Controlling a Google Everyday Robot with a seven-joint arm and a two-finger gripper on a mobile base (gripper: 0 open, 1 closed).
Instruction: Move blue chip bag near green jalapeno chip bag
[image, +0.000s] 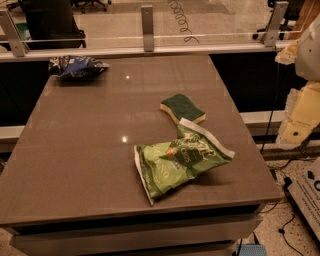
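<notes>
The blue chip bag is a crumpled dark navy foil bag lying at the table's far left corner. The green jalapeno chip bag is a larger light-green crinkled bag with white edges, lying flat at the front right of the table. The two bags are far apart, on a diagonal across the tabletop. My gripper shows as pale cream parts at the right edge of the view, beyond the table's right side and away from both bags. It holds nothing that I can see.
A yellow sponge with a dark green top lies just behind the green bag. The brown table ends at a glass rail with metal posts at the back. Cables and floor lie to the right.
</notes>
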